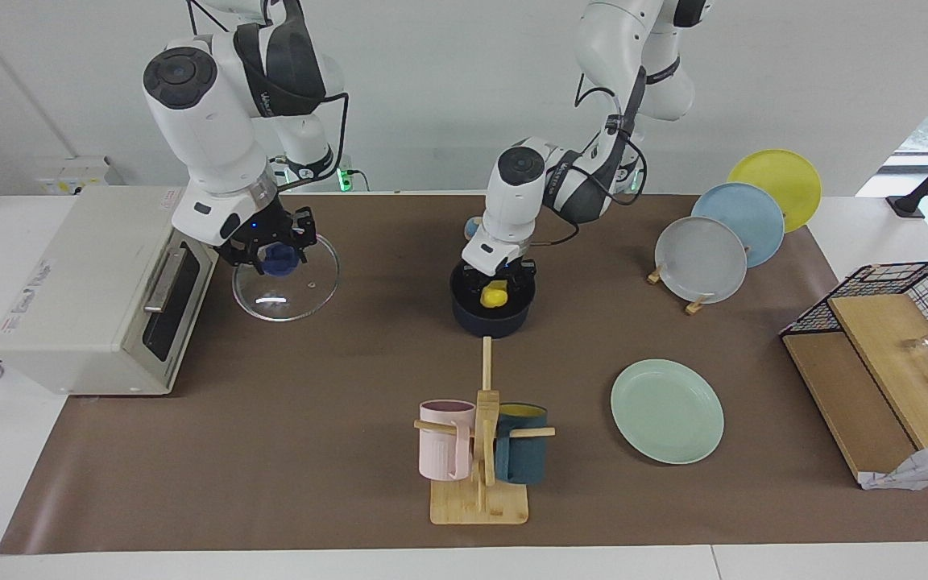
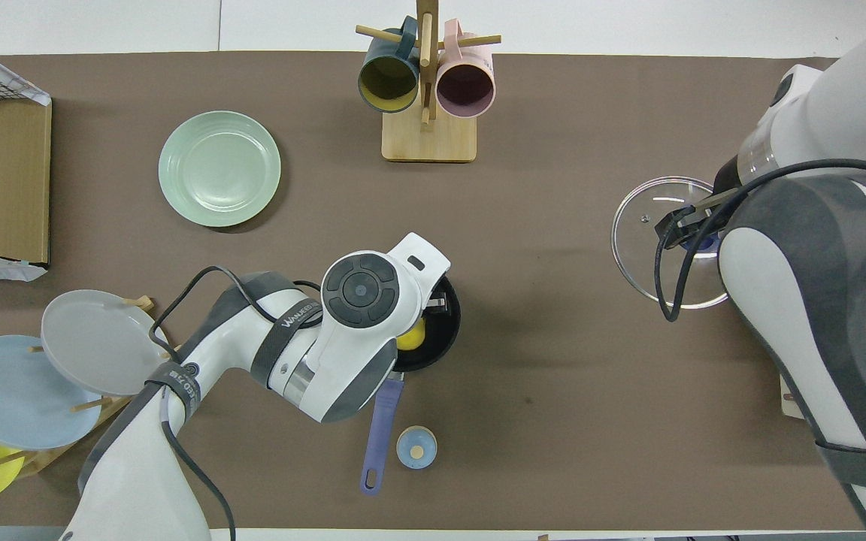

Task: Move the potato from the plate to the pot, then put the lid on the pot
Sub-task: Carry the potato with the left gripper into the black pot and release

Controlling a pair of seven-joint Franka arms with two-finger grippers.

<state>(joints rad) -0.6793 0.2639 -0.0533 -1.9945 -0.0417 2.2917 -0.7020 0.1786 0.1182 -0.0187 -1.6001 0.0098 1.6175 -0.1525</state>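
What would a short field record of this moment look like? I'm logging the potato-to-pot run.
potato: inside the pot, in the left gripper's grasp
left gripper: shut on the potato, lowered into the pot
plate: bare, toward the left arm's end of the table
lid: in front of the toaster oven, not on the pot
right gripper: shut on the lid's blue knob

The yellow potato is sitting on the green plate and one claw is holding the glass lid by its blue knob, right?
Not quite. The potato is not on the plate, which is bare. The left claw holds it down inside the pot; the facing view shows it. The rest is right: the right claw is holding the glass lid by its blue knob.
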